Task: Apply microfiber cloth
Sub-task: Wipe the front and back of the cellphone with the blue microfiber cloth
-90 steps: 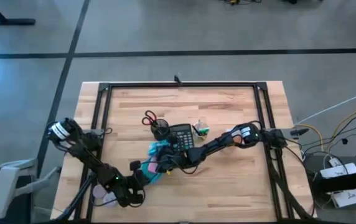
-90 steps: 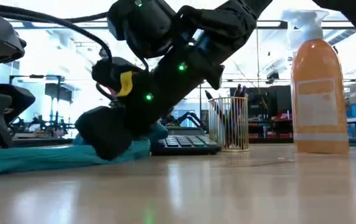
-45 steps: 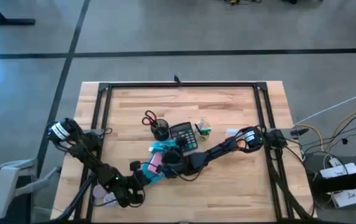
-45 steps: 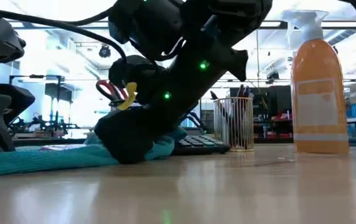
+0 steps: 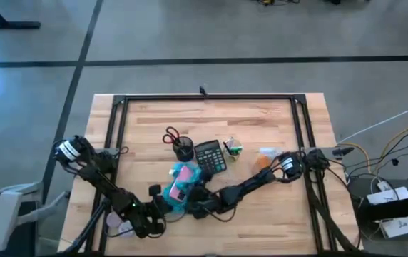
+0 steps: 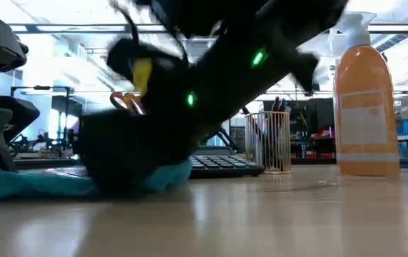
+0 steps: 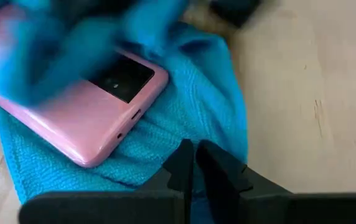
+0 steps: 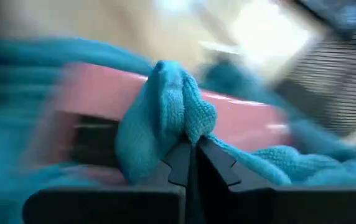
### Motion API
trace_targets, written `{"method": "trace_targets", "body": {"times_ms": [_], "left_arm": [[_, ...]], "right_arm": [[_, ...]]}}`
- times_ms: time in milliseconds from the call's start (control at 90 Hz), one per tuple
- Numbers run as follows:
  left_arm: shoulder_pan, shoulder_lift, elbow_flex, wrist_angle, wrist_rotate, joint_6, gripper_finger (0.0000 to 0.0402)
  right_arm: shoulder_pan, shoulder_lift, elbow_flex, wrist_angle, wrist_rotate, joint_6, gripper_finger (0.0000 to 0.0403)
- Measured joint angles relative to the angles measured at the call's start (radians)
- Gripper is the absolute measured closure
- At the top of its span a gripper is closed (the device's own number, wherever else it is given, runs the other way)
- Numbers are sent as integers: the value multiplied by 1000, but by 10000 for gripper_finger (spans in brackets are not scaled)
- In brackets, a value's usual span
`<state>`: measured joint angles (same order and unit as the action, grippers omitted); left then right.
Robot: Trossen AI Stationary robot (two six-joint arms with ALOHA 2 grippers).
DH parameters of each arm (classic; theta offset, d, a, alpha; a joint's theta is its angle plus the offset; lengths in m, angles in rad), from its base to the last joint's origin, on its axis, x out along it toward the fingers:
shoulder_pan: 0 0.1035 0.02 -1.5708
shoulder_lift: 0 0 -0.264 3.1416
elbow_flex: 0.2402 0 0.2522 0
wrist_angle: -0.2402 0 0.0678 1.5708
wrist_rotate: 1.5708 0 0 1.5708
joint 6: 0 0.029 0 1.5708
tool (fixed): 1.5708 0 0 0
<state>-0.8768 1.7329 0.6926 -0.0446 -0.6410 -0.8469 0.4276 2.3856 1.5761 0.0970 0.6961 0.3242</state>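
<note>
Your microfiber cloth (image 5: pixel 180 187) is soft, light and floppy — it will not hold a shape, it bunches wherever you pinch it, and it drags rather than slides, so take it by a gathered fold near the part you want to press down, not by a loose corner. It lies on the table (image 5: pixel 261 221) just in front of the black calculator (image 5: pixel 210 155), spread under and partly over a pink phone (image 7: pixel 78 118), which looks smooth and could skid if you rub hard. Your right gripper (image 8: pixel 190 152) has its fingers closed on a bunched fold of the cloth, held right over the phone. Your left gripper (image 7: pixel 193 163) rests low at the cloth's near edge with its fingers together; they seem to pin that edge, though you cannot be sure any fabric sits between them. Against the frames from a second ago, the right arm has swept from beside the calculator toward the table's front edge, carrying the fold across the phone — the pink face now shows more openly from above. The left arm, the orange spray bottle (image 6: pixel 364 100) and the wire pen cup (image 6: pixel 264 141) have not shifted.
</note>
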Motion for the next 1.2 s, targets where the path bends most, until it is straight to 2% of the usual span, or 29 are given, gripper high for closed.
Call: {"method": "trace_targets", "body": {"times_ms": [78, 200, 356, 444, 511, 811, 967, 1200], "left_arm": [[0, 0, 0, 0, -7, 0, 381], [0, 0, 0, 0, -10, 0, 381], [-1, 0, 0, 0, -13, -3, 381], [-3, 0, 0, 0, -16, -7, 381], [-4, 0, 0, 0, -17, -7, 381], [-4, 0, 0, 0, -23, -4, 381], [-4, 0, 0, 0, -24, -4, 381], [-4, 0, 0, 0, -25, 0, 381]], "right_arm": [[9, 2, 0, 58, -59, 3, 403], [13, 3, 1, 45, -39, 3, 403], [4, -10, 4, -154, 81, 28, 403], [-15, -23, 5, -287, 131, 92, 403], [-30, -32, 5, -325, 150, 101, 403], [-106, -57, 2, -311, 177, -72, 403], [-165, -58, 2, -282, 100, -93, 403], [-205, -43, 0, -107, -15, -199, 403]]}}
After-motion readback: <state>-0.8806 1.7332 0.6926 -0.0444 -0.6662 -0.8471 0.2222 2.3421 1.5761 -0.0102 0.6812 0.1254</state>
